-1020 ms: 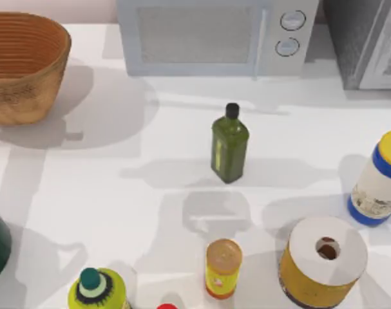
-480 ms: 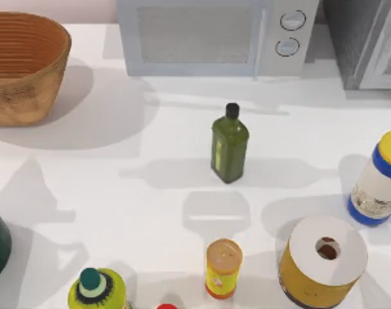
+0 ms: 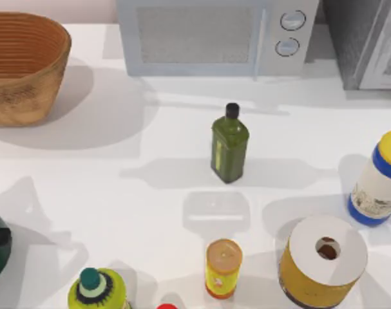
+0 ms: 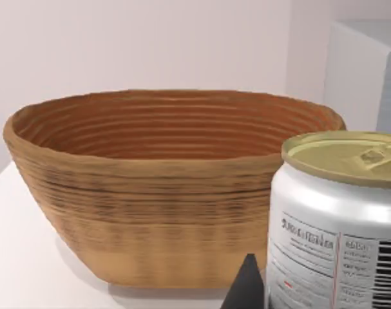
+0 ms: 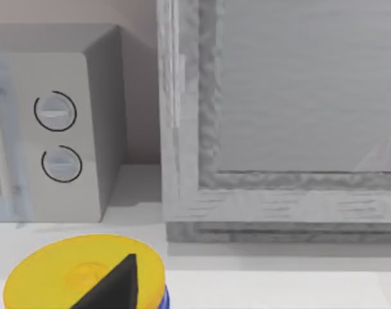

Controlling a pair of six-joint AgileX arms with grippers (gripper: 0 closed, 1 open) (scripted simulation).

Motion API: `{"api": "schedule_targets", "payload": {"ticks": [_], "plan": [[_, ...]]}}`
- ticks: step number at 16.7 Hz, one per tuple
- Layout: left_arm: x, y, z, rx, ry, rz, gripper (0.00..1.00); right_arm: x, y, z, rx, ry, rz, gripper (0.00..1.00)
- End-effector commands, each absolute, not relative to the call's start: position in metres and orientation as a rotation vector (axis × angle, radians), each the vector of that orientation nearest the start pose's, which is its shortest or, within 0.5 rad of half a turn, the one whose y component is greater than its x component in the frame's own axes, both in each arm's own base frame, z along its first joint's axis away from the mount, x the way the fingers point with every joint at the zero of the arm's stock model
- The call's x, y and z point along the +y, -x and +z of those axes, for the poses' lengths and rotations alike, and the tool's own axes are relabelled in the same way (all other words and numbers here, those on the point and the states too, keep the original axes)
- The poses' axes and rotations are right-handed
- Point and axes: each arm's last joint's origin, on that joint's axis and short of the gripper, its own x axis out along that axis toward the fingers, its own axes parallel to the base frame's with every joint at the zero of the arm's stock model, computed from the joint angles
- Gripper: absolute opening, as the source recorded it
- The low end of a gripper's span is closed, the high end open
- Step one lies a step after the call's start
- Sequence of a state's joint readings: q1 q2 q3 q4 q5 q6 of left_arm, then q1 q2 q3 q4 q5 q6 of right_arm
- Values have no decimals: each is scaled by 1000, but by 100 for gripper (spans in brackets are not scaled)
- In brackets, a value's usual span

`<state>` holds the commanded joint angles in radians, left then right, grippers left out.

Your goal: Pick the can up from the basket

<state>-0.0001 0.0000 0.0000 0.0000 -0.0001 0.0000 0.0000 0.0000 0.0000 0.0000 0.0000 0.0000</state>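
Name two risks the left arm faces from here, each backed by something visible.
The can sits right at the left wrist camera with the basket wall close behind; a careless swing could knock them together. Whether it is gripped securely cannot be seen, so the can might slip.

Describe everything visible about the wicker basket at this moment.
The basket is a large woven wicker bowl, tan-brown outside and warmer orange-brown inside, with ribbed rings running around its inner wall and thick sides that taper toward the base. It stands upright on the white table at the far left of the top view, left of the microwave. The left wrist view shows what can be seen of its inside bare, with the can close to that camera.
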Motion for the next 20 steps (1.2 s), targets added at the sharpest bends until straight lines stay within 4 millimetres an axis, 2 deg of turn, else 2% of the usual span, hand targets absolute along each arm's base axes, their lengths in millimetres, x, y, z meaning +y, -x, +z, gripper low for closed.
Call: {"api": "schedule_targets", "payload": {"ticks": [6,9,12,16,18,20], "plan": [[-2,-106,162,2,-6,-10,0,-1,-106,160,0,0,0,100],[-7,-108,180,-18,-43,-104,0,-1,-106,160,0,0,0,100],[-16,-117,207,-40,-103,-276,0,-1,-106,160,0,0,0,100],[-37,-152,247,-81,-189,-578,0,-1,-106,160,0,0,0,100],[-51,-182,263,-112,-223,-738,0,-1,-106,160,0,0,0,100],[-67,-220,269,-148,-248,-892,0,-1,-106,160,0,0,0,100]]}}
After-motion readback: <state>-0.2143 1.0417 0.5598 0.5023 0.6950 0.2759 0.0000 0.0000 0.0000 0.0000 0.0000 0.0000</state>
